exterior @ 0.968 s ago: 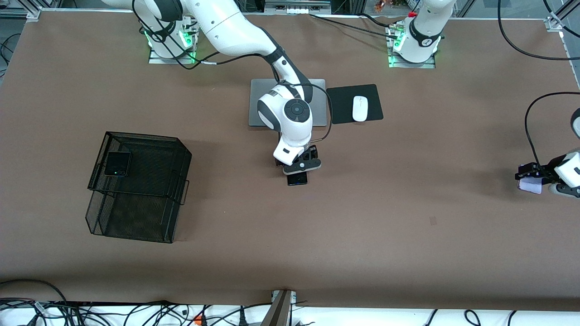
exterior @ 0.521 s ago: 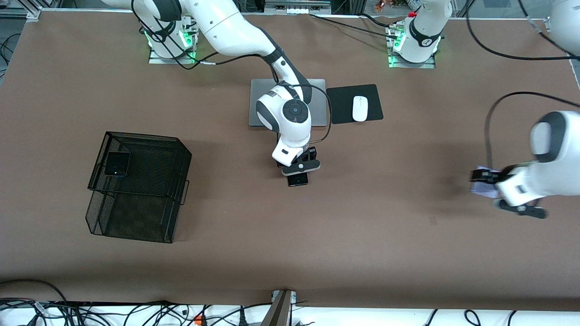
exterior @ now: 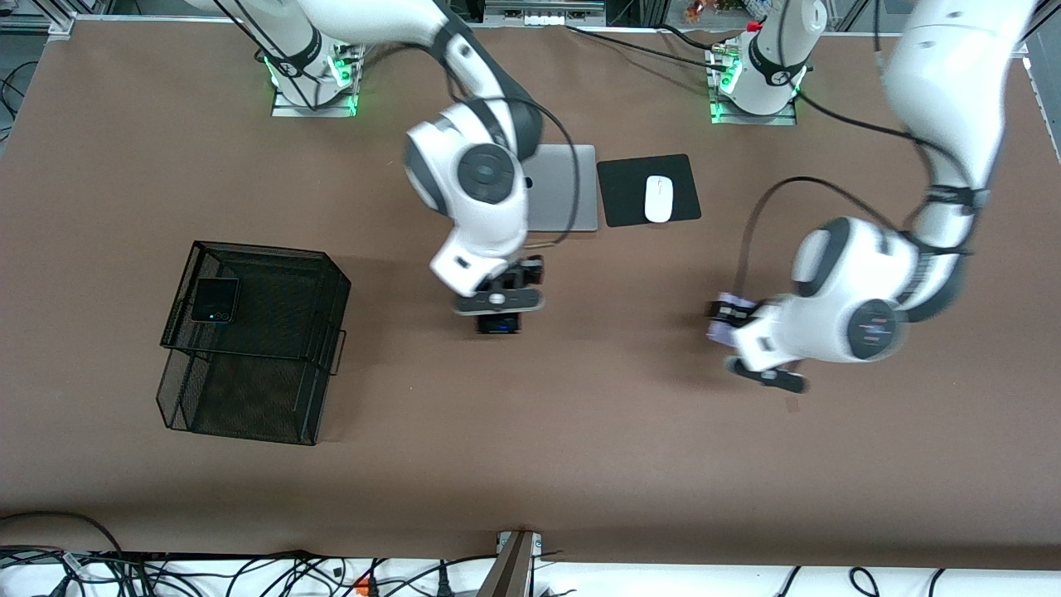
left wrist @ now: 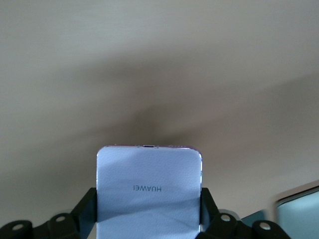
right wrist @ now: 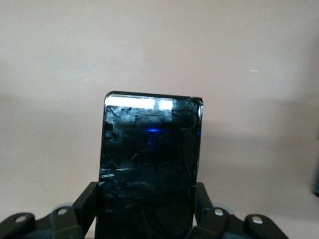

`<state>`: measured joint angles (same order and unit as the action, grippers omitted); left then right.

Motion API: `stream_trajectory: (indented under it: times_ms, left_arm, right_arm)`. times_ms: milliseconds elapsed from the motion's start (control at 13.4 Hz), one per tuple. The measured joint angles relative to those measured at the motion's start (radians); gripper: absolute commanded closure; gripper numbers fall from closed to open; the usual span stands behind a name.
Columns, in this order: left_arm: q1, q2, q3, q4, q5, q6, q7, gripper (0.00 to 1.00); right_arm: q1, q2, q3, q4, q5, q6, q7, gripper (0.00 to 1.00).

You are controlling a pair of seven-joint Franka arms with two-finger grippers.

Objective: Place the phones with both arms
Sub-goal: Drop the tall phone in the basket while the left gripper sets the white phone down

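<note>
My right gripper (exterior: 498, 313) is shut on the long black slab phone (exterior: 498, 324) and holds it above the brown table, between the laptop and the mesh basket; in the right wrist view the slab (right wrist: 149, 164) stands between the fingers (right wrist: 82, 206). My left gripper (exterior: 729, 319) is shut on the pale lavender-white phone (exterior: 719, 328) above the table toward the left arm's end; the left wrist view shows its back (left wrist: 148, 189) clamped by the fingers (left wrist: 209, 204). The black flip phone (exterior: 215, 299) lies on top of the black mesh basket (exterior: 273, 332).
A silver laptop (exterior: 564, 186), partly covered by my right arm, lies beside a black mouse pad (exterior: 617, 195) with a white mouse (exterior: 658, 199). The mesh basket stands toward the right arm's end. Cables run along the table edge nearest the camera.
My right gripper has lifted the black slab and moved it toward the basket. My left arm has swung in from the table's end toward the middle, carrying the lavender-white phone.
</note>
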<state>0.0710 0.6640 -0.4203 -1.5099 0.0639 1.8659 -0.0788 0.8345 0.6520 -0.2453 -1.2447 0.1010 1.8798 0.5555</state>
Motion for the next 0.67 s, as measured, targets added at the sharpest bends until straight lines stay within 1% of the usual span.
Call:
stream_trajectory:
  times_ms: [74, 149, 298, 447, 595, 670]
  left_arm:
    - [-0.056, 0.017, 0.0, 0.0, -0.004, 0.045, -0.067, 0.76]
    - [-0.108, 0.032, 0.0, -0.001, -0.005, 0.096, -0.133, 0.76]
    - [-0.207, 0.064, 0.0, -0.002, -0.005, 0.202, -0.268, 0.76]
    - [-0.287, 0.1, 0.002, -0.003, -0.005, 0.314, -0.39, 0.76]
    - [-0.345, 0.142, 0.004, -0.005, -0.005, 0.408, -0.484, 0.75]
    - [-0.369, 0.164, 0.004, -0.005, -0.005, 0.443, -0.515, 0.63]
  right_arm:
    - [-0.024, -0.036, -0.018, -0.001, 0.0, -0.061, -0.011, 1.0]
    - [-0.039, -0.059, -0.051, -0.004, 0.0, -0.118, -0.022, 1.0]
    - [-0.055, -0.087, -0.134, -0.024, 0.0, -0.193, -0.063, 1.0]
    - [-0.061, -0.124, -0.218, -0.101, 0.001, -0.197, -0.142, 1.0]
    - [-0.065, -0.186, -0.302, -0.231, 0.001, -0.148, -0.256, 1.0]
    - [-0.067, -0.226, -0.337, -0.309, 0.002, -0.099, -0.311, 1.0]
